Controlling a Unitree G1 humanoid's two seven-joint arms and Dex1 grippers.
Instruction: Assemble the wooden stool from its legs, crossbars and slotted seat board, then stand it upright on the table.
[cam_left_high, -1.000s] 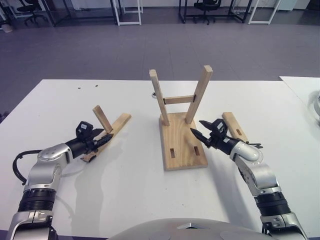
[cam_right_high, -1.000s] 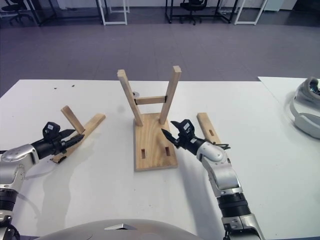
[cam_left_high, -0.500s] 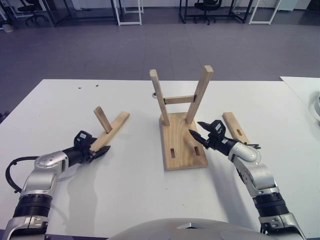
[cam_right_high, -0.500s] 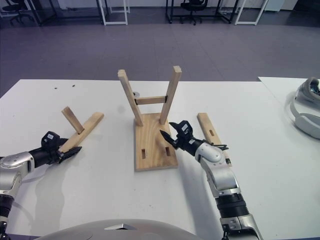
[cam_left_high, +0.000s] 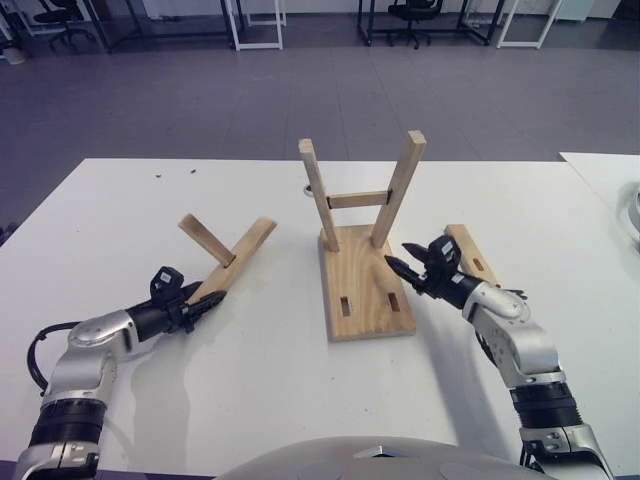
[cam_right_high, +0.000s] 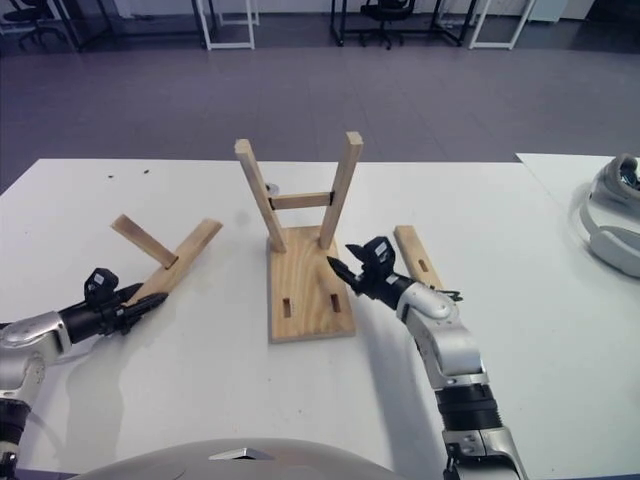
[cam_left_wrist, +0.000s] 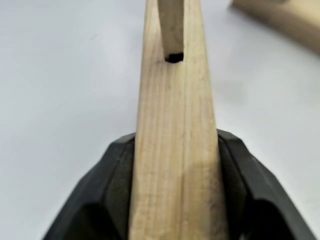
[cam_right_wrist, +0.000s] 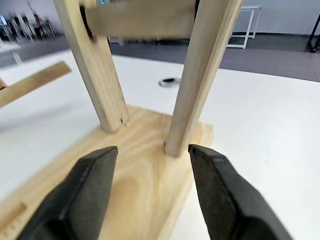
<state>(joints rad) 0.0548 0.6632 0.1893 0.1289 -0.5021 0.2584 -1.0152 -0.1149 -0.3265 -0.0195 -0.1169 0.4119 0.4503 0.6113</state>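
Note:
The slotted seat board (cam_left_high: 365, 290) lies flat mid-table with two legs (cam_left_high: 398, 188) standing in it, joined by a crossbar (cam_left_high: 357, 199). My right gripper (cam_left_high: 397, 256) hovers open just over the board's right side, close to the base of the right-hand leg; in the right wrist view its fingers (cam_right_wrist: 95, 190) frame the board (cam_right_wrist: 140, 180) and the two legs (cam_right_wrist: 205, 75). My left gripper (cam_left_high: 203, 306) is shut on the near end of a third leg (cam_left_high: 238, 262), which carries a crossbar stub (cam_left_high: 205, 240) in its slot. A loose leg (cam_left_high: 470, 255) lies right of the board.
A white headset (cam_right_high: 612, 215) rests at the table's right edge. A small round object (cam_left_high: 310, 188) lies behind the standing legs. Bare white tabletop spreads in front of the board and between both arms. Office chairs and desk frames stand far behind.
My left gripper drew back along the leg to its near end; the leg turned so its stub now leans left and its far end swung right. The right gripper shifted slightly right.

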